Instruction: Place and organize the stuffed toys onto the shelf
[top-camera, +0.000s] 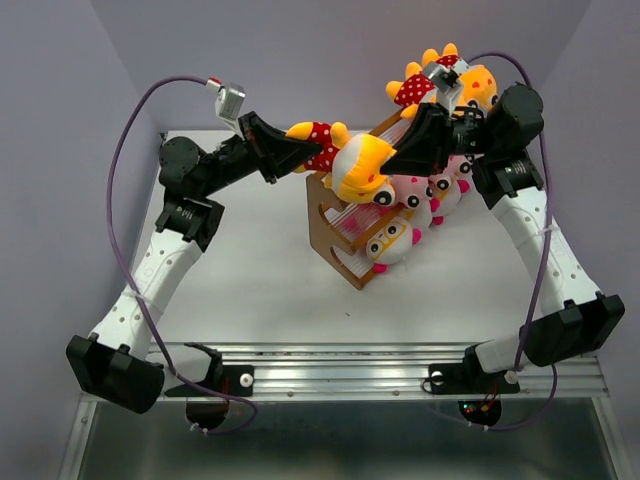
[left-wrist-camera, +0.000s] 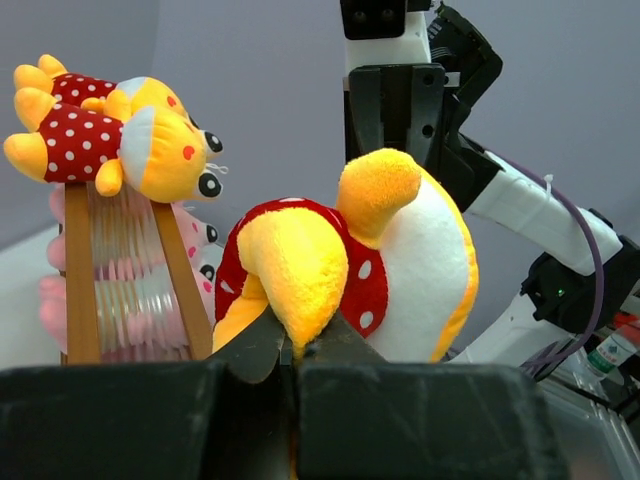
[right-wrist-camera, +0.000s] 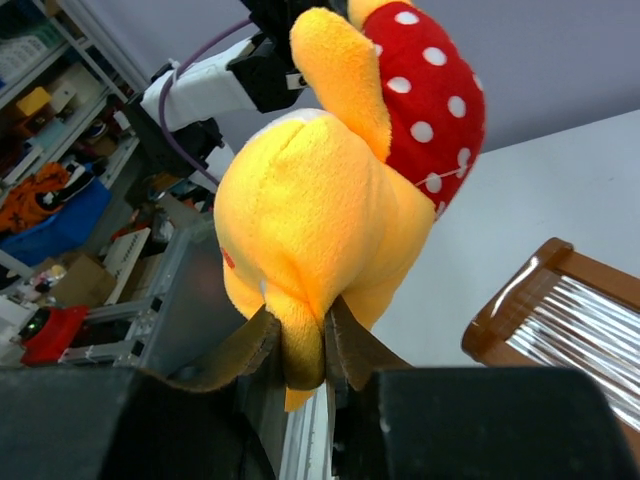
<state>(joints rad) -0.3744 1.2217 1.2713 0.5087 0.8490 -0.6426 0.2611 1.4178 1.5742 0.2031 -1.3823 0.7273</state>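
A yellow-orange stuffed toy (top-camera: 355, 170) in red polka-dot clothing hangs in the air over the left end of the shelf (top-camera: 325, 215), stretched between both arms. My left gripper (top-camera: 300, 150) is shut on one of its yellow limbs (left-wrist-camera: 290, 270). My right gripper (top-camera: 393, 160) is shut on a yellow flap under its head (right-wrist-camera: 305, 340). Two more yellow polka-dot toys lie on top of the shelf (left-wrist-camera: 78, 280). White-faced toys with orange glasses (top-camera: 392, 240) and pink ones (top-camera: 440, 190) fill the tiers. The shelf's corner (right-wrist-camera: 520, 290) shows below the held toy (right-wrist-camera: 320, 200).
The shelf stands angled on the white table (top-camera: 250, 280), toward the back. An aluminium rail (top-camera: 400, 365) with both arm bases runs along the near edge. Purple cables (top-camera: 125, 200) loop beside each arm. Grey walls close in behind.
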